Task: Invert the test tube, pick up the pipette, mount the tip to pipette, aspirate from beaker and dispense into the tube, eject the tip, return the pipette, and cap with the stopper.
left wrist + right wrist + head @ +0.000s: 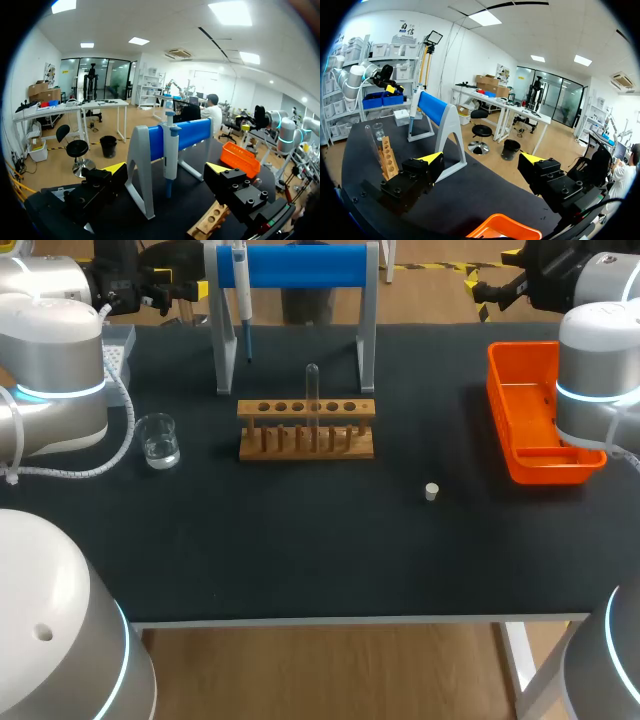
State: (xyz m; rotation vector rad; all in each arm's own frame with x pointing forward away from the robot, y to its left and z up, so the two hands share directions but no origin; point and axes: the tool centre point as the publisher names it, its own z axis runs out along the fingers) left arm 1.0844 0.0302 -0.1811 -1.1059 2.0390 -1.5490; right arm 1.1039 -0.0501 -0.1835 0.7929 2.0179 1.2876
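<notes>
Desk (300, 560): black top, white legs. Floor (330, 670) wood-coloured. Walls (465, 55) white. Ceiling (165, 25) white, with bright light panels (230, 12) and air-conditioning unit (179, 52). Glass doors (100, 75) at far end. White tables (105, 104), black swivel chair (75, 147), black bin (108, 146). Shelves (385, 55) with pale and blue boxes along wall.
</notes>
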